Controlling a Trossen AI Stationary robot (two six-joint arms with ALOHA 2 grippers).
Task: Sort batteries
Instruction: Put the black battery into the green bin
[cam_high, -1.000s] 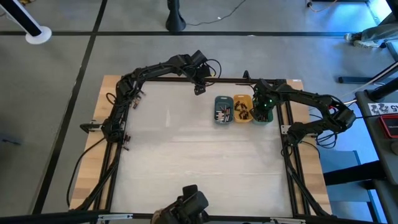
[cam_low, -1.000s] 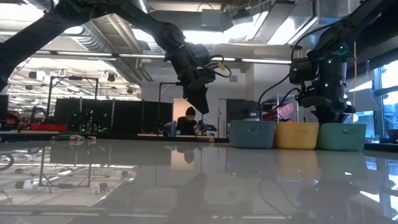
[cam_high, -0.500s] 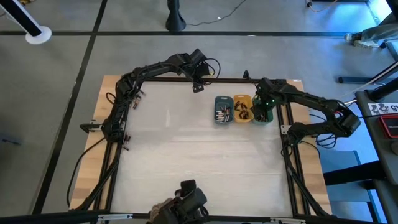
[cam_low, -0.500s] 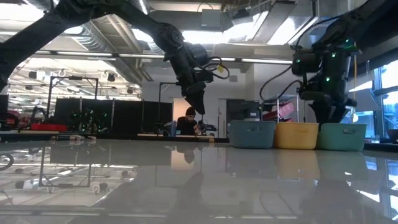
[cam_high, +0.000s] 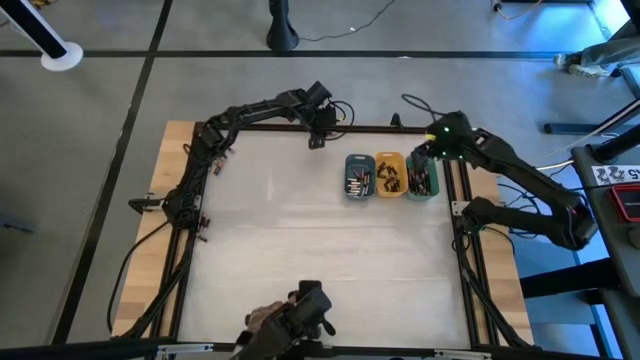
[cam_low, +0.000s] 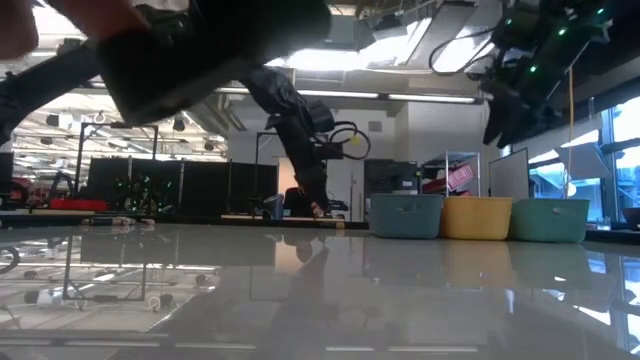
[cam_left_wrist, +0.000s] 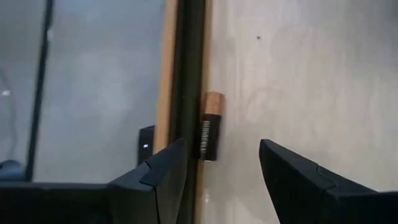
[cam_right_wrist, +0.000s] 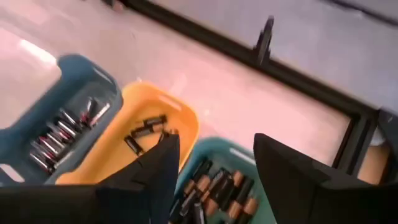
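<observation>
Three trays (cam_low: 478, 218) side by side: blue, yellow, green.

Glossy pale table top (cam_low: 300, 290), smooth plastic trays (cam_right_wrist: 155, 112), matt dark battery (cam_left_wrist: 209, 134).

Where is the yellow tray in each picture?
High view: the yellow tray sits at the table's far right, middle of three trays.
Low view: yellow tray at right, again the middle one.
Left wrist view: not in it.
Right wrist view: yellow tray ahead of the right gripper, holding batteries.
Shared landmark: the blue tray beside it.
</observation>
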